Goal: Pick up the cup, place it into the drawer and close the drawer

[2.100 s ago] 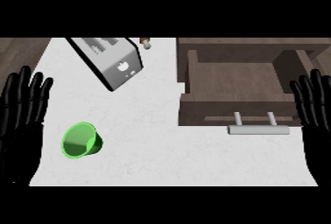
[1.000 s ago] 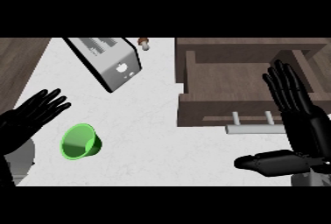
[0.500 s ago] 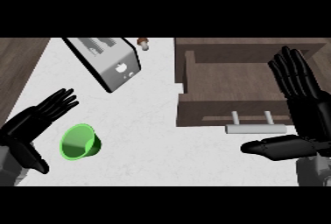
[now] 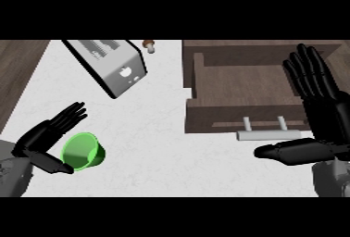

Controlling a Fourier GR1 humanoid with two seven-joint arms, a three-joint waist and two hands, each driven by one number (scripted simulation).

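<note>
1. One white table (image 4: 157, 139) fills the frame's middle.
2. Drawer (image 4: 239, 95), upper right, stands open.
3. Right hand (image 4: 318, 115), open, rests at right.
4. Left hand (image 4: 48, 139), open, flanks the cup.
5. Cup (image 4: 83, 152), lower left, stands upright; probably light and stiff, best gripped around its wall.

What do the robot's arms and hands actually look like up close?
Both hands, the left hand and the right hand, are glossy black with long segmented fingers and a thumb. Each sits on a mottled grey forearm. No cables, markings or sleeves show.
</note>
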